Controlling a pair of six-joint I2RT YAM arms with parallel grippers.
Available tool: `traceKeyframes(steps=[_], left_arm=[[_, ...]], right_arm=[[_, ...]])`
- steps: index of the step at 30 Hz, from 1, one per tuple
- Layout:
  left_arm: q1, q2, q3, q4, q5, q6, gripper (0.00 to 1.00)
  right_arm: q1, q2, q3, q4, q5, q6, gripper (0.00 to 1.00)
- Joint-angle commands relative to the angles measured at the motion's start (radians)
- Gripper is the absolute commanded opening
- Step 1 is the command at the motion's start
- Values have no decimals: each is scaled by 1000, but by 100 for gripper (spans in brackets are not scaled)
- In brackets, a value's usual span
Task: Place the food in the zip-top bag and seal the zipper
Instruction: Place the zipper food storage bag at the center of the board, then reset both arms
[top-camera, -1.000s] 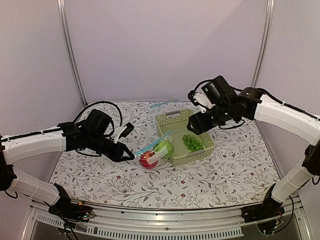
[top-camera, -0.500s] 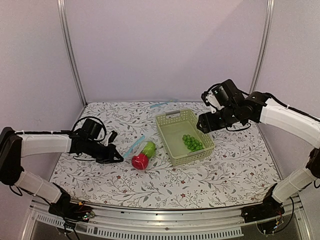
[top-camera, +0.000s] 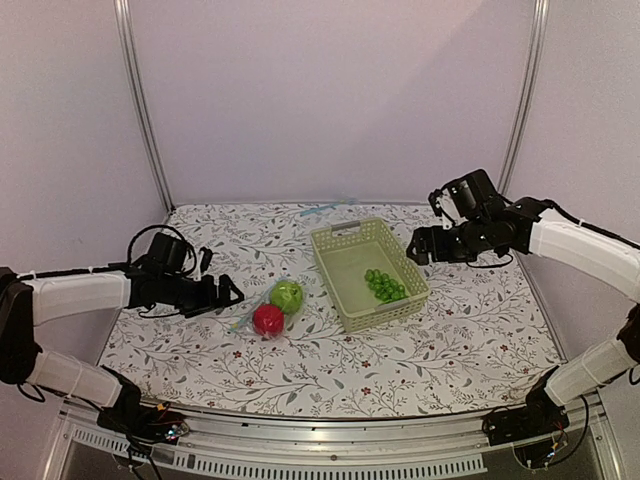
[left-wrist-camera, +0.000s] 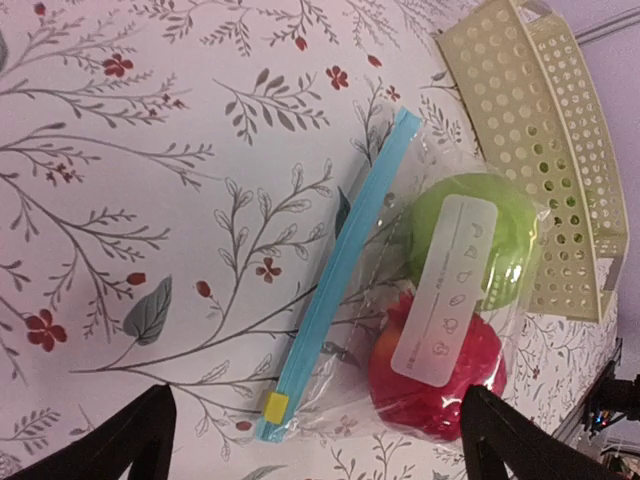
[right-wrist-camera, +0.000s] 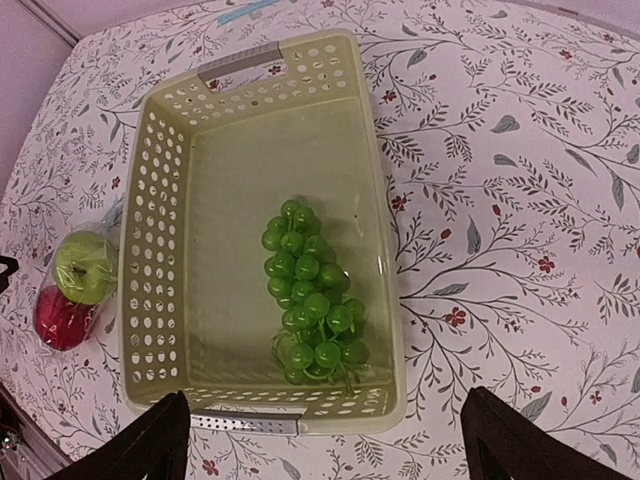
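Red apple (left-wrist-camera: 440, 400) — partly behind white label (left-wrist-camera: 447, 290)

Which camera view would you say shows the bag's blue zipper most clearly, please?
The left wrist view: the zipper runs across the frame at full length, with its yellow tab visible. The top external view shows only a faint sliver; in the right wrist view it is too small to make out.

White-shelled left arm (top-camera: 75, 295), black joints, looped black cables, black left hand (top-camera: 230, 292); right arm (top-camera: 590, 245), right hand (top-camera: 415, 246) alike
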Motion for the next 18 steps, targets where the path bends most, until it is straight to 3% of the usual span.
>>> traceKeyframes(steps=[1,10,18], left_arm=[[53,-66,44,34,-156,62,100],[299,-61,56,211,-167,137,99],[518,31,-6,511,-110,152,100]], right_arm=[[-87,-30,-69,114,-113,51,96],[-353,17,-223,335,-202,89,99],[-649,-36,-377,583,-225,40,99]])
